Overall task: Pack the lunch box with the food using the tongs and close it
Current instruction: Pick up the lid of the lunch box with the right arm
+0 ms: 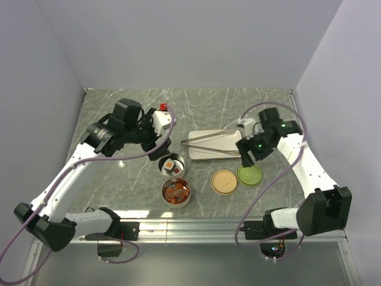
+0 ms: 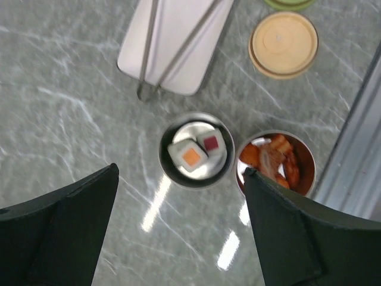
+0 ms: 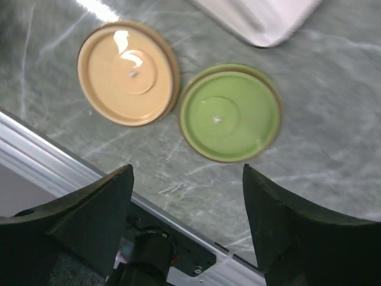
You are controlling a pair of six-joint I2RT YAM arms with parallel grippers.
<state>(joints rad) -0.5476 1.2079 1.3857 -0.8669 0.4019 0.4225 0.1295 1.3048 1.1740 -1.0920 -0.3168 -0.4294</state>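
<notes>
Two round steel lunch box tins stand near the table's front. One tin [image 1: 172, 165] [image 2: 193, 152] holds white square food blocks with orange and dark red tops. The other tin [image 1: 176, 192] [image 2: 275, 164] holds orange-red chunks. The silver tongs [image 1: 209, 142] [image 2: 172, 53] lie on a white tray [image 1: 202, 154] [image 2: 190, 71]. My left gripper [image 1: 153, 145] [image 2: 180, 173] hangs open above the tins, with nothing between its fingers. My right gripper [image 1: 246, 156] [image 3: 187, 173] is open over the back edge of the green lid [image 1: 249, 174] [image 3: 229, 112], holding nothing.
A tan round lid [image 1: 224, 181] [image 2: 283, 43] [image 3: 128, 72] lies beside the green one, right of the tins. The metal rail [image 1: 196, 225] [image 3: 36, 152] along the table's front edge runs well in front of my right gripper. Grey walls close in the back and both sides.
</notes>
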